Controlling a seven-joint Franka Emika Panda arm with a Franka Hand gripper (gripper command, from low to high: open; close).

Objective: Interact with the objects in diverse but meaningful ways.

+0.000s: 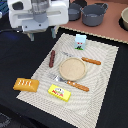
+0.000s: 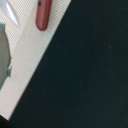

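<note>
Left of the plate: the orange ridged bread block (image 1: 26, 84) lies at the placemat's edge on the exterior view's left, with the flat yellow red-labelled box (image 1: 58, 92) just beside it, nearer the plate's front.
Gripper: the white wrist body (image 1: 38, 17) fills the upper part of the exterior view's left, behind the plate and partly cut off by the frame; its two fingers show below it, standing wide open with nothing between them.
Sausage: the dark brown sausage (image 1: 52, 58) lies lengthwise just beside the plate on the exterior view's left; in the wrist view only its rounded end (image 2: 43, 15) shows, the rest cut off.
Plate: the round tan plate (image 1: 73, 68) sits mid-placemat, upright and bare.
Cutlery: a fork (image 1: 70, 82) with an orange handle lies in front of the plate, a knife (image 1: 86, 60) with an orange handle behind it; the thin metal ends are hard to make out.
Carton: the small white-and-blue carton (image 1: 80, 42) stands behind the plate, near the placemat's far edge.
Pots: two grey pots (image 1: 93, 15) stand well behind the plate; a bowl (image 1: 124, 19) is cut off at the exterior view's right.
Surface: a striped beige placemat (image 1: 102, 92) on a dark table (image 1: 12, 55); a tan counter strip (image 1: 112, 31) runs behind.
</note>
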